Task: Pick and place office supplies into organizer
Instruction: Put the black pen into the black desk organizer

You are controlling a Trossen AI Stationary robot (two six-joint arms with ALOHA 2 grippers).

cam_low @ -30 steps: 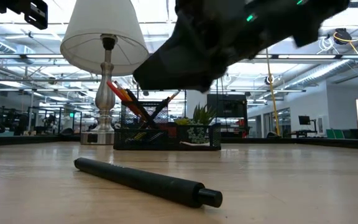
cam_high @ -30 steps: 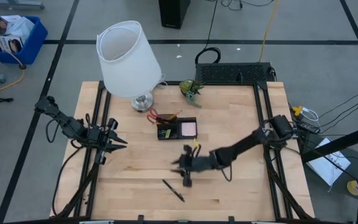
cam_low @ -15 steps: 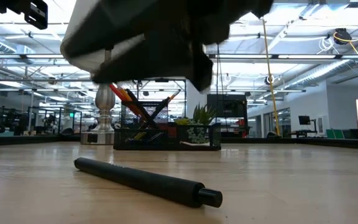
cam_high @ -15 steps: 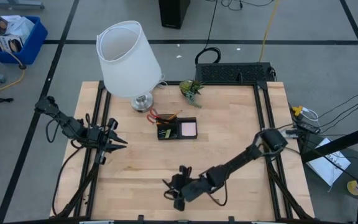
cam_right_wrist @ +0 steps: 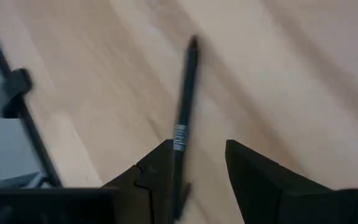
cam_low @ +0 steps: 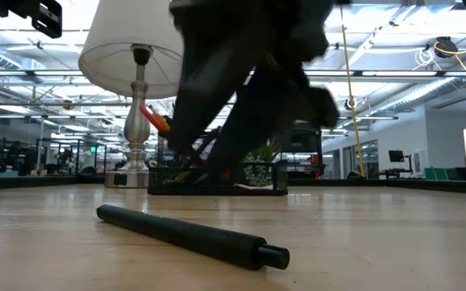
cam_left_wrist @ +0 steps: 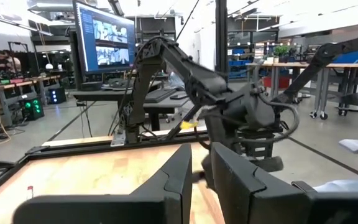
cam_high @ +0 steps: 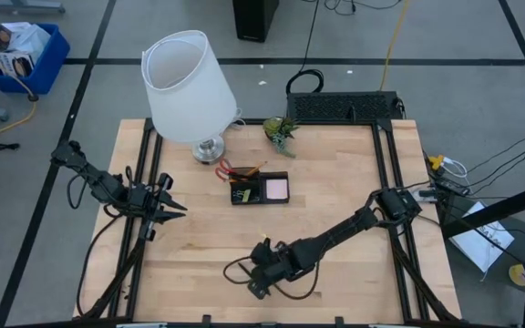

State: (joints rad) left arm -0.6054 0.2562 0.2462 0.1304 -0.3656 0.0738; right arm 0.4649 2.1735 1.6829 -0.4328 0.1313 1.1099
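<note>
Black and slim, one pen (cam_right_wrist: 184,106) lies loose on the bare wood, well in front of the organizer (cam_high: 260,189). The right gripper (cam_high: 259,276) has swung forward from beside the organizer and now hangs over that pen, its fingers (cam_right_wrist: 260,174) apart with the barrel between them, so a pickup looks close. The left gripper (cam_high: 173,210), well left of the organizer, waits with its fingers slightly apart. Count: one loose pen, one organizer, one pink pad (cam_high: 276,189) inside it.
</note>
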